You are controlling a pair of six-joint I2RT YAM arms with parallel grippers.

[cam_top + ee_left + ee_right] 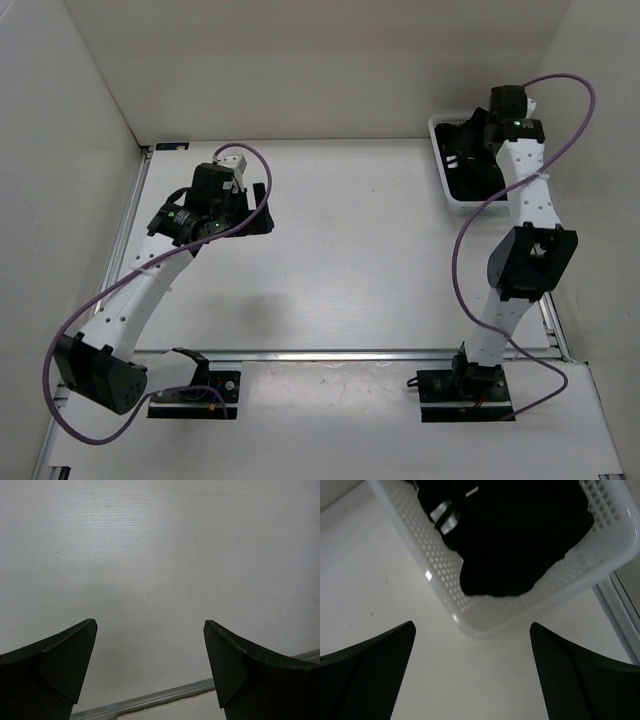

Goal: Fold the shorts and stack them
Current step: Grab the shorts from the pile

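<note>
The black shorts lie bunched inside a white mesh basket at the back right of the table. In the right wrist view the shorts fill the basket, with a pale striped tag showing on the fabric. My right gripper hovers above the basket; in its own view it is open and empty, with the basket's corner between the fingers and further off. My left gripper is at the left of the table; in its own view it is open and empty over the bare tabletop.
White walls enclose the table at the left, back and right. A metal rail runs along the near edge, and it shows low in the left wrist view. Another rail runs down the right side beside the basket.
</note>
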